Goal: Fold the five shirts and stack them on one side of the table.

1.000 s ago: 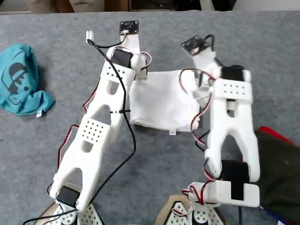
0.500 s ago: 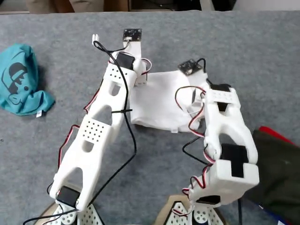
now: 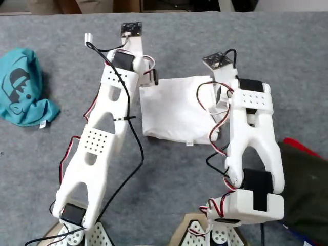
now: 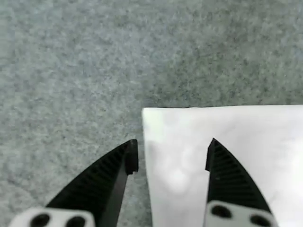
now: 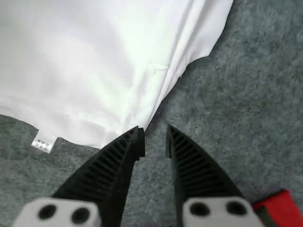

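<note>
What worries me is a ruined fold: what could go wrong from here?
1. The left gripper, open, straddles the white shirt's side edge; closing may bunch it.
2. The right gripper sits at the shirt's layered edge; a nudge could spread the layers.
3. The right arm's wires hang over the shirt and might snag it.

passage beyond white shirt, arms flanking it

White printed left arm and right arm, perforated panels, black servos, red-white-black wire bundles, one long black cable; ribbed black fingers, white screw-holed bases.
</note>
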